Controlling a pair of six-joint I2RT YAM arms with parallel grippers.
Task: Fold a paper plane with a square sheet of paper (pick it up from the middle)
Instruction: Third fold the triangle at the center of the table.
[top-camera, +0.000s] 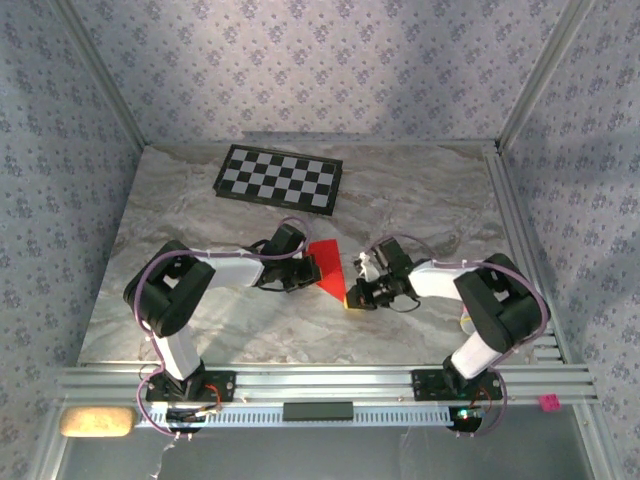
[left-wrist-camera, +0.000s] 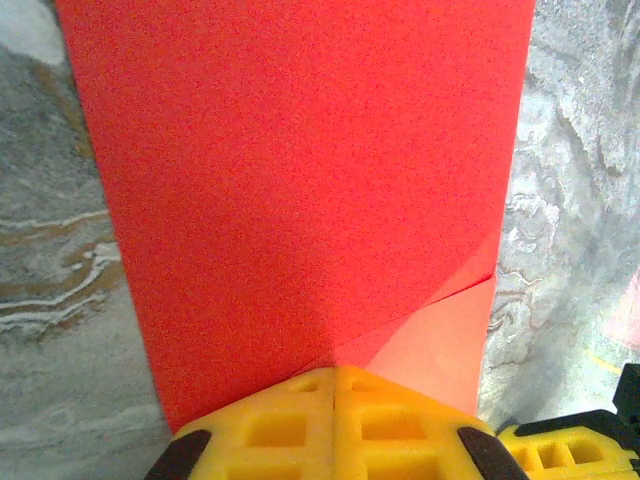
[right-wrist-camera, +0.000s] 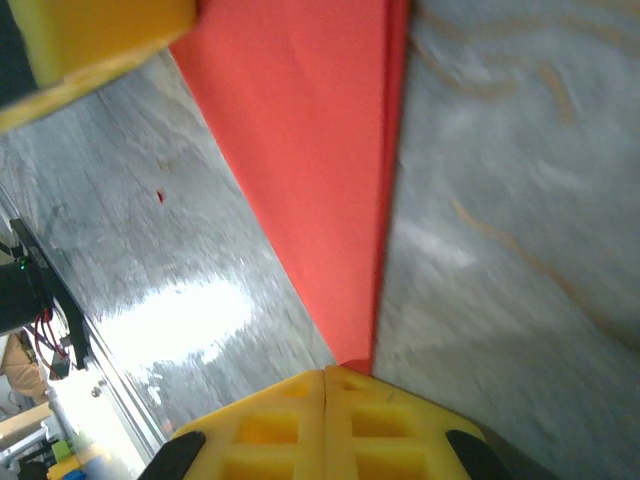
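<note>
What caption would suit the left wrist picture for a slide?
The left gripper, shut, presses on the creased red sheet of paper, marbled table on either side.

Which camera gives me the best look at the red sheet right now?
Left wrist: the red sheet spans most of the frame, sharp, with a diagonal fold line and paler flap at lower right. In top external the sheet is a small red triangle; in right wrist, the sheet is a narrow blurred wedge.

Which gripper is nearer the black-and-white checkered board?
Left: the left gripper presses on the folded bright red paper nearer the board; the right gripper is at its near tip, farther away.
</note>
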